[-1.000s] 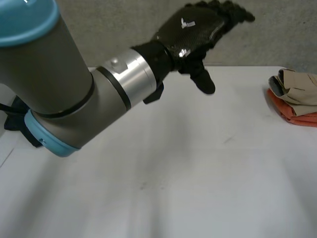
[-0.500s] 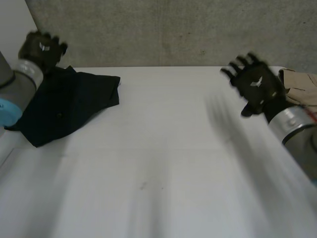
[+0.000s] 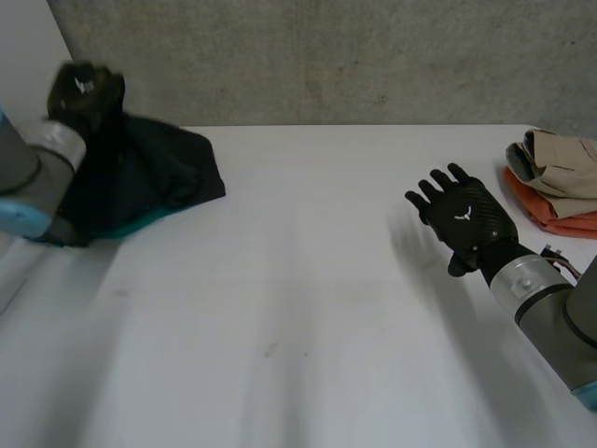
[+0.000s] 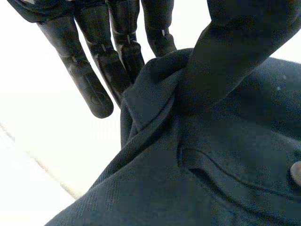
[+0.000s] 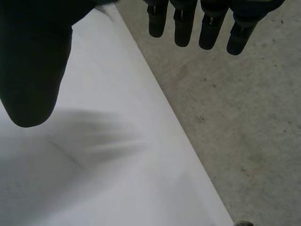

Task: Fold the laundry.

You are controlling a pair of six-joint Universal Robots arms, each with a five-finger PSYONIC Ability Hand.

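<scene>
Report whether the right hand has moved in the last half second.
Yes. The right hand has drawn back toward the robot, from level with the folded beige garment to nearer than it.

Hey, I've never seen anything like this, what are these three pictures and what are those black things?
This is a two-armed robot at a white table; the black things are its hands. The wide picture comes from a camera between the arms, looking down. The other two come from cameras on the wrists, looking along each palm. The left hand pinches a dark garment between thumb and fingers at the table's left side. The right hand hovers open, holding nothing. At the right edge a folded beige garment lies on an orange garment.
</scene>
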